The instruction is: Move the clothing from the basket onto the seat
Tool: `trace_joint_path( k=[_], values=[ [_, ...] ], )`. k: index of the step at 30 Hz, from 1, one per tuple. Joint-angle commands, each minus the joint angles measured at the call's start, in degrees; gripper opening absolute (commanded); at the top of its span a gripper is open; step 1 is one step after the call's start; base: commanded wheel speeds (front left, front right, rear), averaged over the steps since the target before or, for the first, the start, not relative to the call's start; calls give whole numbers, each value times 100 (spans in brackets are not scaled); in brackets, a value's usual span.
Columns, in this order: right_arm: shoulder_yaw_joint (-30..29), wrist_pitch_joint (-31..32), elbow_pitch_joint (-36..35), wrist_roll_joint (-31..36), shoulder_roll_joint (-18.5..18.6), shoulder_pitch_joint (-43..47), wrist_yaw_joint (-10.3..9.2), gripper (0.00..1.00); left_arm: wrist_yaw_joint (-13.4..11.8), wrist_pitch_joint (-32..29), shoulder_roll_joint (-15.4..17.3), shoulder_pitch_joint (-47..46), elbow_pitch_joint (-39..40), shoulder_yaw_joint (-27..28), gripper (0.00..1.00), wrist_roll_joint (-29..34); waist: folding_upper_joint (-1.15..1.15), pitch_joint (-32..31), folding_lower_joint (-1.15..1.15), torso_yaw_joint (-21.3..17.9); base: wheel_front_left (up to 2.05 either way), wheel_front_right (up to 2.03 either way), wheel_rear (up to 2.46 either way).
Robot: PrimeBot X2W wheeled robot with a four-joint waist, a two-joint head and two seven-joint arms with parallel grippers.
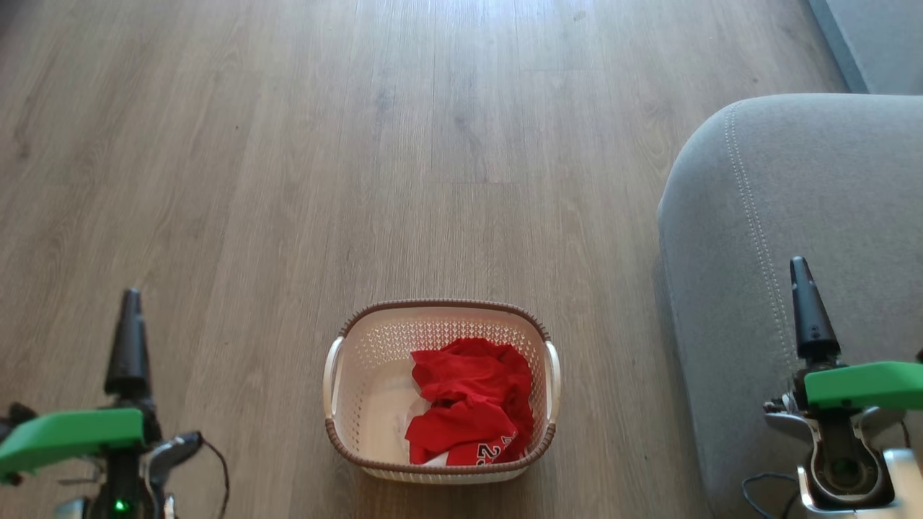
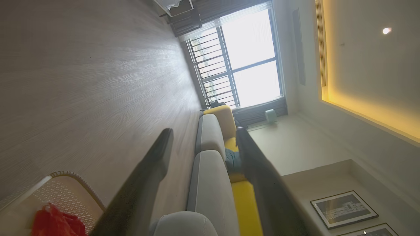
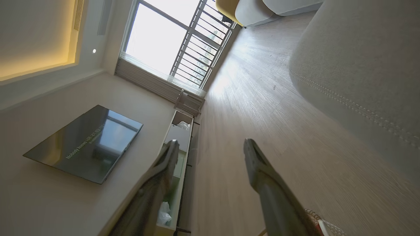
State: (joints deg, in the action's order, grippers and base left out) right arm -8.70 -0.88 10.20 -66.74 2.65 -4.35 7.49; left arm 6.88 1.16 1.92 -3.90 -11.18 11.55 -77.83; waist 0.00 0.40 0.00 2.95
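Small rectangular cream plastic basket (image 1: 375,360) with perforated sides and brown woven rim stands on the pale wood-plank floor (image 1: 288,180), left of the large grey upholstered seat (image 1: 815,216) and apart from it. Crumpled red fabric clothing (image 1: 472,400) lies heaped in the basket's right half, white lettering showing at its near edge. Left gripper (image 2: 204,130) hangs over the floor, left of the basket, fingers spread wide, nothing between them. Right gripper (image 3: 211,141) is above the seat's near edge, likewise wide and empty.

Right pincer (image 3: 211,143) gapes wide, wood floor (image 3: 249,98) beyond — grey seat (image 3: 361,59) at the view's right (pale stitching (image 3: 357,109) showing).
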Motion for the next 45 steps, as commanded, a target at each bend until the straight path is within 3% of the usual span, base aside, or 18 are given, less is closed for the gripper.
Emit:
trace_joint_path(
  k=[1,13,17,22,30,32,35,36,42,45],
  values=[
    [69,-67,-294,195,25,-381,0,100,21,49,53,-341,266,168,100,115,0,1,0,9,0,0,0],
    [562,-270,-902,1905,25,-540,0,100,6,250,60,-552,890,537,100,1203,0,25,0,97,0,0,0],
    [722,-337,-1057,2451,24,-594,0,100,-113,317,62,-602,1307,493,100,1669,0,55,0,119,0,0,0],
    [852,-422,-1205,3065,24,-627,0,100,-375,401,64,-584,1832,215,100,2327,0,88,0,142,0,0,0],
    [931,-557,-1299,3826,24,-598,0,100,-845,535,69,-440,2370,-806,100,4164,0,120,0,172,0,0,0],
    [944,-591,-1278,3988,24,-581,0,100,-1067,569,158,-412,2376,-1125,100,4599,0,122,0,174,0,0,0],
    [985,-641,-1208,4155,24,-548,0,100,-1597,619,424,-358,2213,-1677,100,5034,0,118,0,178,0,0,0],
    [985,-641,-1208,4155,24,-548,0,100,-1597,619,424,-358,2213,-1677,100,5034,0,118,0,178,0,0,0],
    [851,-743,-826,4438,24,-447,0,100,-2785,720,1037,-455,1804,-2806,100,5517,0,120,0,179,0,0,0],
    [796,-794,-560,4560,24,-416,0,100,-3246,770,1219,-530,1652,-3220,100,5552,0,122,0,183,0,0,0]
  ],
)
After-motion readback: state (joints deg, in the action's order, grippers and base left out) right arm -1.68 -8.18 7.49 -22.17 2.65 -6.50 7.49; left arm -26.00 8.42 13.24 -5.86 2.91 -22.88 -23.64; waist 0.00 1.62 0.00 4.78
